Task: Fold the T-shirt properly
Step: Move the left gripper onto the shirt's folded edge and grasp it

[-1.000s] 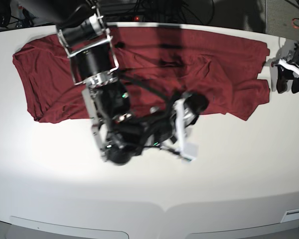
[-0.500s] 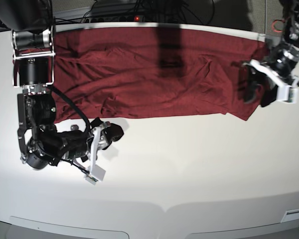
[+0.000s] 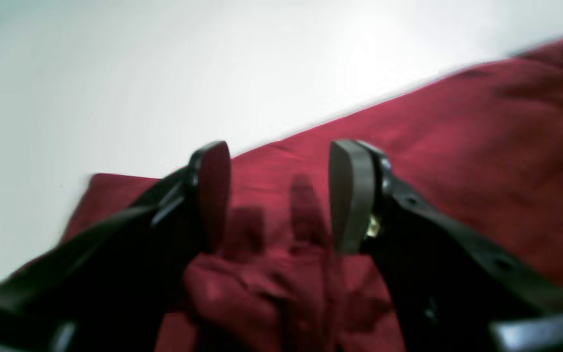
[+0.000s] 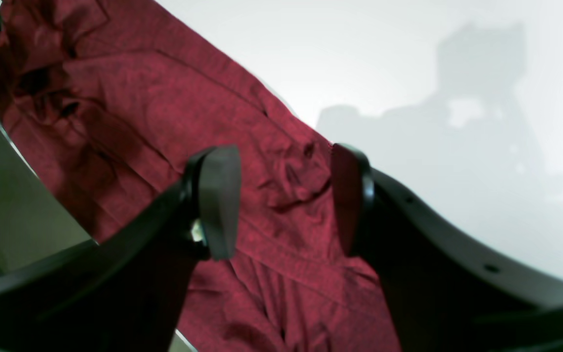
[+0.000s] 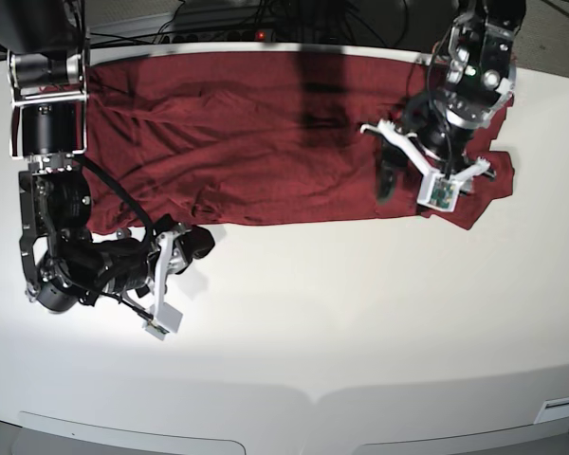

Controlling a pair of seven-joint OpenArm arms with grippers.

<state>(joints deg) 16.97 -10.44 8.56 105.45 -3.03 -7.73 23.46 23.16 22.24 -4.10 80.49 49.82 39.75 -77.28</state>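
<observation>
The thin, soft dark red knit T-shirt (image 5: 266, 133) on the white tabletop (image 5: 360, 322) looks limp, best pinched at its near hem corners by the open left claw (image 5: 412, 180) and open right claw (image 5: 185, 254).

On the white table (image 5: 379, 322) the T-shirt (image 5: 266, 133) lies spread along the far edge, my left gripper (image 5: 398, 185) hanging with jaws apart over its wrinkled end, while my right gripper (image 5: 185, 256) sits with jaws apart just beside the near hem.
</observation>
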